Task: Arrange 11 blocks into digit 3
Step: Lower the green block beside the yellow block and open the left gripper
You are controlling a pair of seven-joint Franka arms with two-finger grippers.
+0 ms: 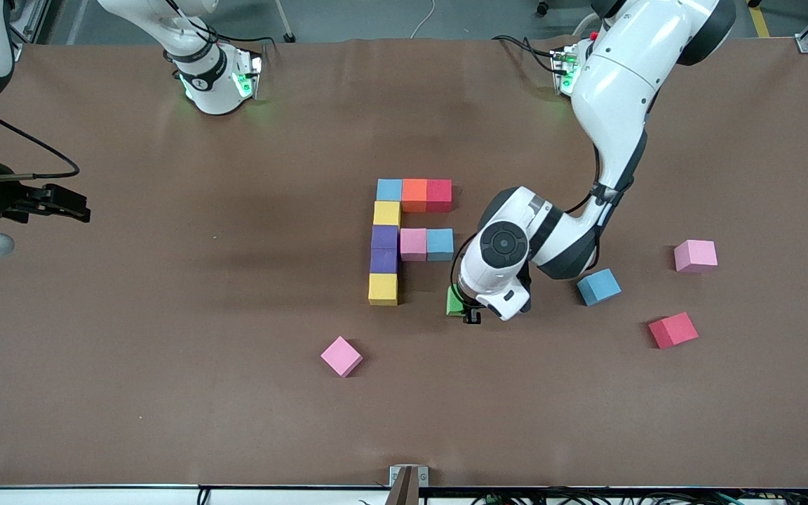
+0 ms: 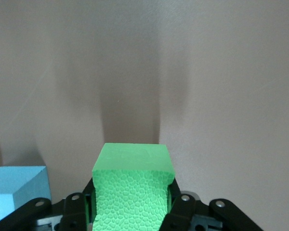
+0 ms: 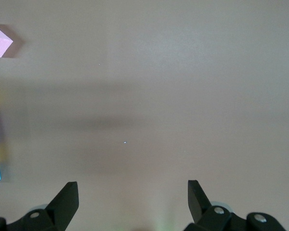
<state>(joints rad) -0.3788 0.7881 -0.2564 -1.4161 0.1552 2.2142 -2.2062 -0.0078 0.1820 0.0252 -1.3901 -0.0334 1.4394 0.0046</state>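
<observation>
1. We see the right hand [image 1: 60,203] at the right arm's end of the table [image 1: 165,393], waiting with its fingers [image 3: 65,202] spread wide and nothing between them; the right wrist view shows mostly bare table under it, with a few blocks at the left edge.
2. A loose pink block [image 1: 341,356] lies alone, nearer the front camera than the figure.
3. The partial digit 3 [image 1: 404,235] sits mid-table. Its spine is a column of touching blocks: a blue block [image 1: 389,189] farthest from the camera, then a yellow block [image 1: 386,213], two purple blocks [image 1: 384,249], and a second yellow block [image 1: 383,289] nearest the camera.
4. From the blue corner, an orange block [image 1: 414,194] and a red block [image 1: 439,194] run in a touching row toward the left arm's end.
5. From the upper purple block, a pink middle block [image 1: 413,244] and a blue middle block [image 1: 440,244] form the middle bar. No bar runs from the second yellow block.
6. The left hand [image 1: 470,308] is closed on a green block [image 1: 455,301], which is near the second yellow block but apart from it, toward the left arm's end. The left wrist view shows the green block clamped between its fingers [image 2: 180,211].
7. Toward the left arm's end lie three loose blocks, well apart: a loose blue block [image 1: 599,287], a loose red block [image 1: 672,330], and a pale pink block [image 1: 695,255].
</observation>
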